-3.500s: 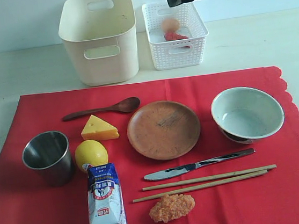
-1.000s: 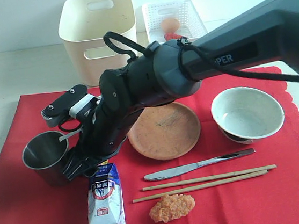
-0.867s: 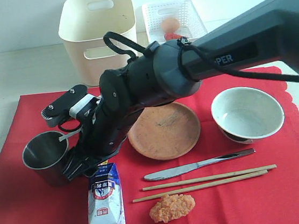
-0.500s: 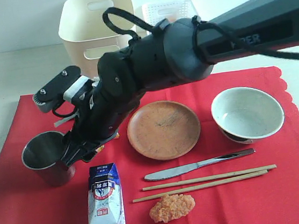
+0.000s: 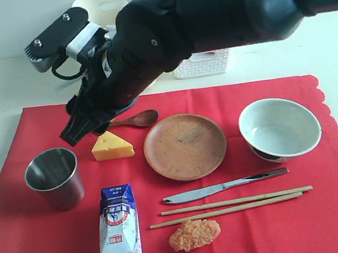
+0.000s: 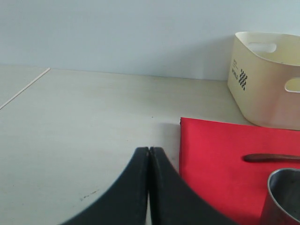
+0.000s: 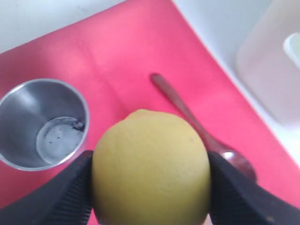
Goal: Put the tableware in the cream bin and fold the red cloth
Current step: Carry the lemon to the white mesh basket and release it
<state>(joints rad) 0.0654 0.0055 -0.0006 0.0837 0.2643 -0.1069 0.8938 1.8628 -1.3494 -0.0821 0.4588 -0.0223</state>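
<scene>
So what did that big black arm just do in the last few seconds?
The right gripper came down to the red cloth, gripped the round yellow lemon beside the steel cup and lifted it away. Everything else on the cloth stayed put.

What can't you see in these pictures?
Right wrist view: the lemon in the right claw hides part of the wooden spoon; the cream bin is blurred.
Exterior view: the arm hides the lemon, most of the cream bin and most of the white basket, so its contents do not show.
Left wrist view: the picture edge cuts off the steel cup and the spoon.
</scene>
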